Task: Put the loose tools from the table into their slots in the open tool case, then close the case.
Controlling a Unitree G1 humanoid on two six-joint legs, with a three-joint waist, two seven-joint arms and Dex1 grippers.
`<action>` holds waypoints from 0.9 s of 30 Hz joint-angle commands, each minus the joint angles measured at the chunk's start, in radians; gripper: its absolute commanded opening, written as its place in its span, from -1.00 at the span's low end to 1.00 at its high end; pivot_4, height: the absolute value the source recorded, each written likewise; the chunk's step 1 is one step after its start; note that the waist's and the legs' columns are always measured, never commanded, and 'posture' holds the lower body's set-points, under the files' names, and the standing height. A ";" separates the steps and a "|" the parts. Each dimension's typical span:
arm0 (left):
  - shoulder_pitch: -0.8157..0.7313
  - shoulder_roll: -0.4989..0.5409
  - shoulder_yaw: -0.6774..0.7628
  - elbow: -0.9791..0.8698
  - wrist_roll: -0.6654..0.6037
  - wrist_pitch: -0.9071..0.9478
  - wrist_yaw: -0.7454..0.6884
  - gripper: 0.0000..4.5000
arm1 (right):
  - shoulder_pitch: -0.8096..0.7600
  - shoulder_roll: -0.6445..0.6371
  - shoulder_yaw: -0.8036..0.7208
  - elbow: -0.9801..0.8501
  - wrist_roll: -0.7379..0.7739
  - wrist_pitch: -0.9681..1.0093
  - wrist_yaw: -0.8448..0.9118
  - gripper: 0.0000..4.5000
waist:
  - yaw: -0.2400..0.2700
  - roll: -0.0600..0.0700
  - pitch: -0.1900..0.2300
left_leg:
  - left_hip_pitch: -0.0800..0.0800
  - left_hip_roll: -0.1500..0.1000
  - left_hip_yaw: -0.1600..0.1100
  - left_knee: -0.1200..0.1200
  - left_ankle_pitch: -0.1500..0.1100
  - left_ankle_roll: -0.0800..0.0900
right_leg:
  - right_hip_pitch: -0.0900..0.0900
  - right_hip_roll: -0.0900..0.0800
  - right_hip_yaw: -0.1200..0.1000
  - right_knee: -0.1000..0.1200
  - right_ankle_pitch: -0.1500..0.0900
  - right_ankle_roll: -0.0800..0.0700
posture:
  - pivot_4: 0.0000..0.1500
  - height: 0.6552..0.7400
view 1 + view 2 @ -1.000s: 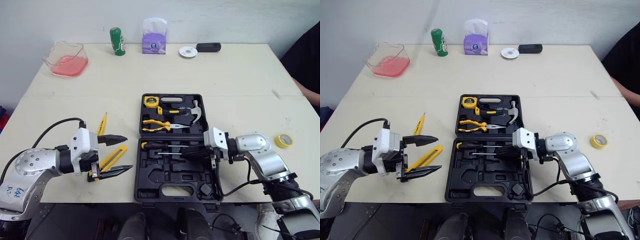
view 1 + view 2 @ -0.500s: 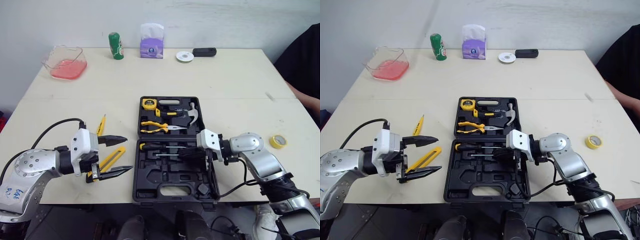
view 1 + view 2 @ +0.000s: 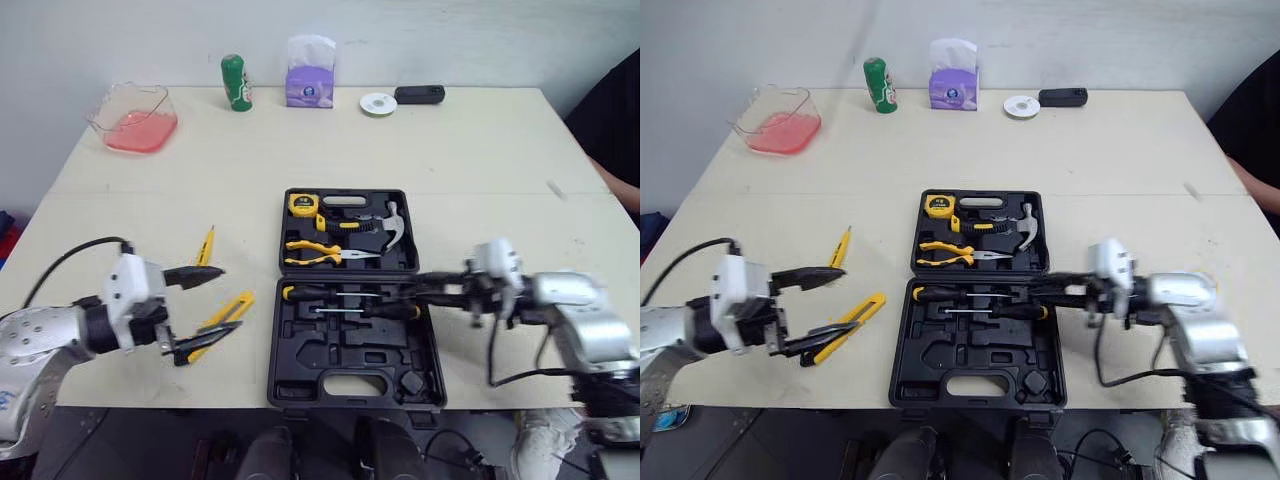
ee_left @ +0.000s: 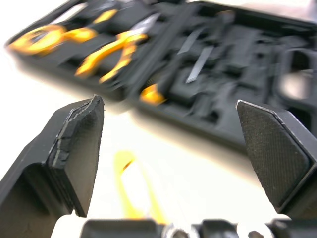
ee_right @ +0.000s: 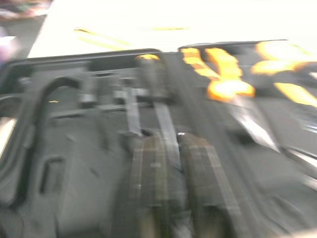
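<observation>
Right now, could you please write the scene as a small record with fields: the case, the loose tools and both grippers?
case: black plastic tool case, open, flat on the beige table
stored: yellow tape measure, yellow-handled pliers, steel hammer, two black-handled screwdrivers
loose: yellow utility knife and slim yellow tester pen, on the table left of the case
left gripper: jaws open, beside the knife
right gripper: jaws slightly open, over the case's right edge

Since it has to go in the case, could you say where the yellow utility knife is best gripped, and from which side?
Probably mid-body, across its narrow width, coming from above: the utility knife lies flat and slanted on the table, by the open left gripper.
</observation>
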 commanded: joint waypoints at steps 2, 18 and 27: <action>0.050 -0.004 0.143 0.094 0.038 -0.070 0.009 1.00 | 0.056 -0.055 -0.142 0.083 -0.020 -0.166 0.004 0.41 | 0.000 -0.001 0.000 | -0.002 0.000 0.001 0.000 0.000 0.000 | -0.003 0.000 0.000 0.001 0.000 0.000 | 1.00 1.00; 0.218 -0.046 0.502 0.610 0.143 -0.341 0.143 1.00 | 0.299 -0.342 -0.581 0.880 -0.125 -0.605 -0.286 0.98 | -0.005 -0.002 0.001 | -0.002 0.000 0.004 0.000 -0.001 -0.001 | -0.006 -0.003 0.003 -0.002 0.001 0.000 | 1.00 1.00; 0.269 -0.042 0.563 0.686 0.162 -0.357 0.221 1.00 | 0.372 -0.348 -0.614 0.957 -0.119 -0.610 -0.419 0.98 | -0.030 0.000 0.000 | -0.002 0.000 0.004 -0.002 -0.002 -0.002 | -0.007 -0.004 0.005 0.000 0.001 0.000 | 1.00 1.00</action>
